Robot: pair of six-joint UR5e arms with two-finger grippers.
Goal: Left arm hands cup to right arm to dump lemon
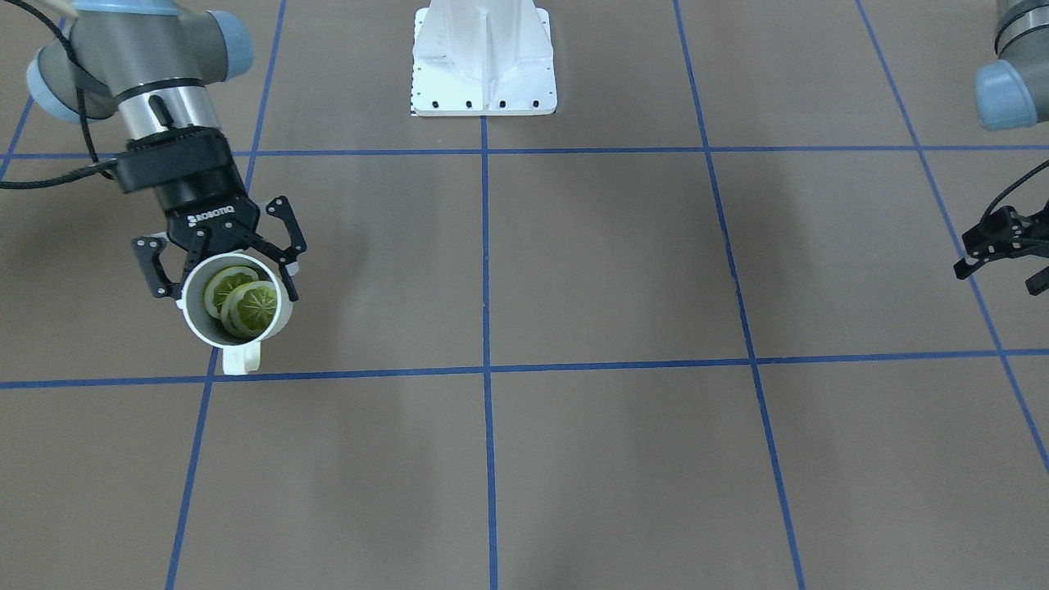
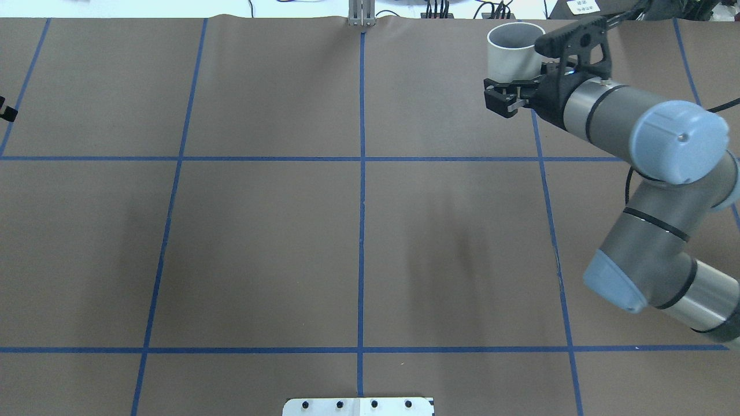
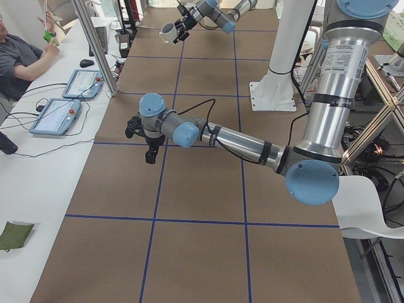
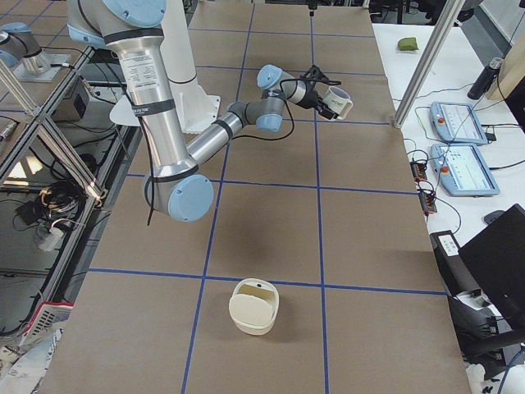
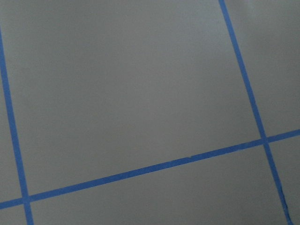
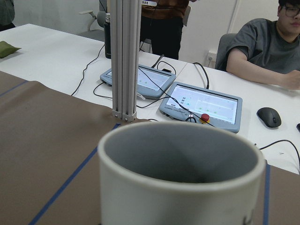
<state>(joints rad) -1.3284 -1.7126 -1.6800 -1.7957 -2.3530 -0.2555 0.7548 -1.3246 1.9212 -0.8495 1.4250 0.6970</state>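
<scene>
Above the desk (image 1: 574, 459), my right fingers (image 1: 152, 269) clamp the cup (image 1: 193, 305), lemon (image 1: 251, 310) inside; my left fingers (image 1: 972, 260) hang apart.

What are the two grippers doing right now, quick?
Left gripper: open, holding nothing.
Right gripper: shut on the cup, lemon inside.

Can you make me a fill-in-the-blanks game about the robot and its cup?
The cup has ___ lemon slices inside.
The left gripper holds ___.
The right gripper is shut on the ___.
The tape lines on the table are ___.
Missing words: two, nothing, cup, blue.
</scene>
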